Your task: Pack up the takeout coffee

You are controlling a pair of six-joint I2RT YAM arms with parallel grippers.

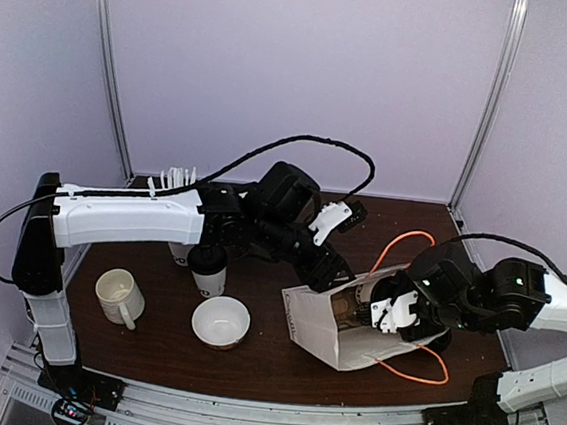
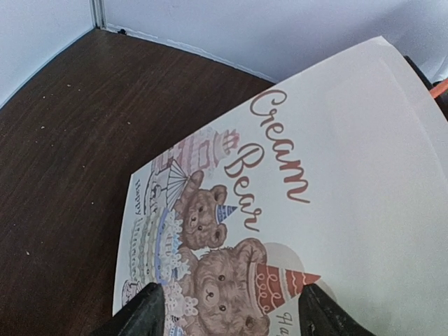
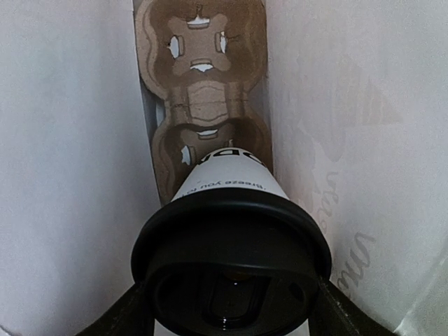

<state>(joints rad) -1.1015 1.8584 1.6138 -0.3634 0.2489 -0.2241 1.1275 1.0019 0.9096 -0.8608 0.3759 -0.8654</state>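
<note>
At the near edge of the table, a white paper bag (image 1: 327,337) lies on its side with its mouth facing the right arm. The right gripper (image 3: 231,318) reaches into that mouth, its two fingers clamped on the black lid of one coffee cup (image 3: 227,182).

The cup's long axis runs along the length of the bag, with the lid toward the wrist and the base leading. Straight ahead, against the bag's far end, is one cardboard carrier (image 3: 203,84) with two sockets. The cup's base hides the nearer socket, and we cannot tell whether it is seated. The farther socket is empty. As we judge it, the coming move depends on pushing straight along that axis.

Also near the front, to the left, are one white bowl (image 1: 221,322) and one white mug (image 1: 118,292).

Farther back, the second coffee cup (image 1: 209,271) stands upright on the table. It is well apart from the bag and closer to the left arm. That makes two lidded cups.

The left gripper (image 2: 234,315) hovers over the bag's printed side. Its fingers are apart and we see nothing between them.

At the back left is what looks like white plastic utensils standing in a cup.
</note>
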